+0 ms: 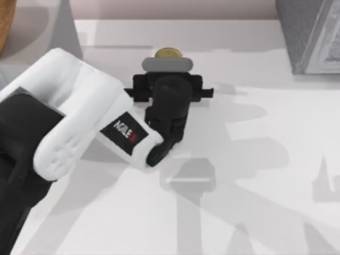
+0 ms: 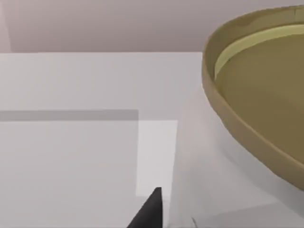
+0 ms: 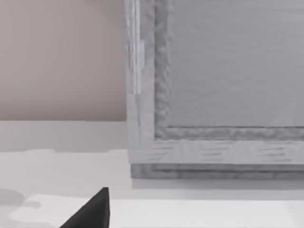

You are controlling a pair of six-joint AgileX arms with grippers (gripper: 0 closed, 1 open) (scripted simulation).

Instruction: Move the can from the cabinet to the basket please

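Near the far edge of the white table [image 1: 255, 175], in the top view, sits the can [image 1: 168, 53], of which a rounded dull-gold top shows beyond a grey bar on the left arm's wrist. Left gripper [image 1: 168, 59]: hidden beneath its own black wrist housing, directly over the can; whether its fingers are released or clenched on the can cannot be told. Left arm: smooth white shell with black segments, reaching from the table's left side toward the far middle. Left wrist view: the can [image 2: 256, 95] at very close range, with a gold, shallowly recessed lid, a raised circular rim and a smooth white side wall below it; one black fingertip [image 2: 151, 211] lies just beside that wall. Cabinet [image 1: 311, 34]: dark grey speckled box at the far right corner, well apart from the can; the right wrist view shows its rough mottled frame [image 3: 161, 80] around a paler, smoother front panel, and one black fingertip [image 3: 92, 211] of the right gripper. Basket [image 1: 6, 24]: curved tan-brown woven edge at the far left corner.
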